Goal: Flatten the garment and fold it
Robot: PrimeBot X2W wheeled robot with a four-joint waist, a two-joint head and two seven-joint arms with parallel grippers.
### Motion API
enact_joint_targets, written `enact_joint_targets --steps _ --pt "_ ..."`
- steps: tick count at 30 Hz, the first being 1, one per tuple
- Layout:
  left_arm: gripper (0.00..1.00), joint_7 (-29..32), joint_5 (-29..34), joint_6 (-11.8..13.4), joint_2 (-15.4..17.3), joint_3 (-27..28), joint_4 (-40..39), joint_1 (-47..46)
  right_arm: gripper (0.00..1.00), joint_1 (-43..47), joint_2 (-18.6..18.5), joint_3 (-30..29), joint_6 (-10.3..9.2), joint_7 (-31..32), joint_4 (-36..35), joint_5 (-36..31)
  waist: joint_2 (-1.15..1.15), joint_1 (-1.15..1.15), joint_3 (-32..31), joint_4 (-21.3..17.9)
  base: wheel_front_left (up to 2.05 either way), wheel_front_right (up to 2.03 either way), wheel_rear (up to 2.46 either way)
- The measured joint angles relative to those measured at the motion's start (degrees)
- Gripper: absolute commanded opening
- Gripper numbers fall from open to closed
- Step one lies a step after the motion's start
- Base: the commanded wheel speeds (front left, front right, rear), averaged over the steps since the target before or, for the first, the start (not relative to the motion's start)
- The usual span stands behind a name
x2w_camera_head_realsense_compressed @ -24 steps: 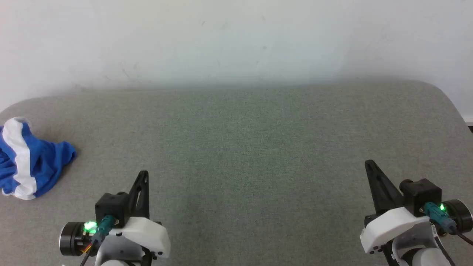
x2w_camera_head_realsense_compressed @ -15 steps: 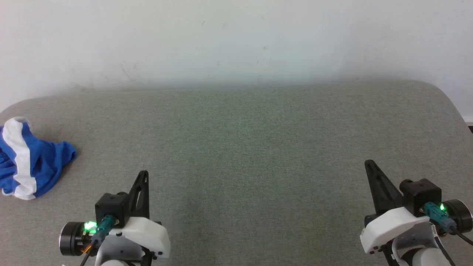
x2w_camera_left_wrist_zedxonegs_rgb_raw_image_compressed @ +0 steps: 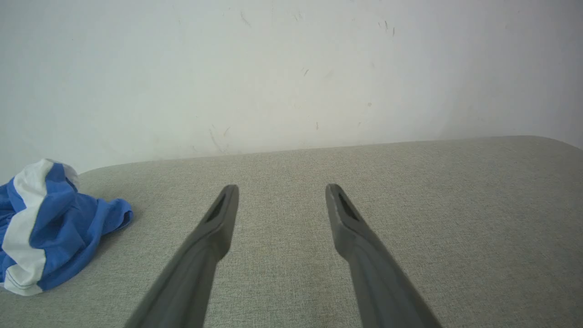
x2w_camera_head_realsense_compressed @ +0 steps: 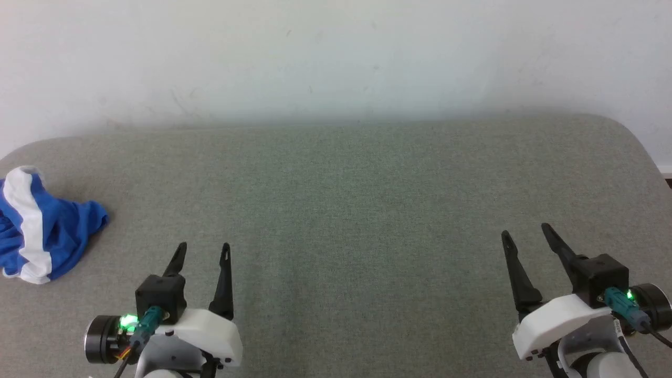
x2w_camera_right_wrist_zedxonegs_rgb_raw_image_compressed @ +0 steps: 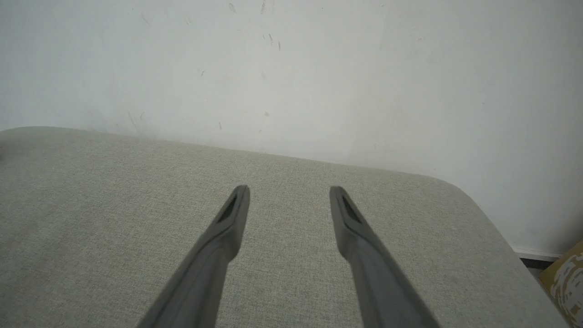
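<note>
My left gripper [x2w_camera_head_realsense_compressed: 203,244] and right gripper [x2w_camera_head_realsense_compressed: 525,229] hover spread and empty over the grey table [x2w_camera_head_realsense_compressed: 341,210], the left wrist view catching the crumpled garment [x2w_camera_left_wrist_zedxonegs_rgb_raw_image_compressed: 68,218] at its left end, the right wrist view a cardboard box [x2w_camera_right_wrist_zedxonegs_rgb_raw_image_compressed: 567,278] past its right corner.

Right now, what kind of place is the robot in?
Probably a plain indoor work room, though I can't be sure. A grey fabric-covered surface stands against a bare, scuffed white wall. Crumpled blue-and-white shorts lie near its left edge, and what looks like a cardboard box sits down beside it.
</note>
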Motion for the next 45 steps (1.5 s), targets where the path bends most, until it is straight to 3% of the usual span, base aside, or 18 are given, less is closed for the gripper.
enact_joint_targets --steps 18,45 --pt "1.0 -1.99 -0.01 2.03 0.01 -0.76 -0.29 -0.05 1.0 0.0 0.0 -1.66 0.0 -2.04 -1.15 2.09 0.0 0.0 0.67 1.51 0.0 0.0 0.0" --pt "1.0 -5.11 -0.3 5.78 0.02 -0.13 -1.7 -1.14 1.0 -0.02 0.01 -1.24 0.0 -5.19 -3.27 2.15 0.0 0.0 2.57 10.81 0.0 0.0 0.0"
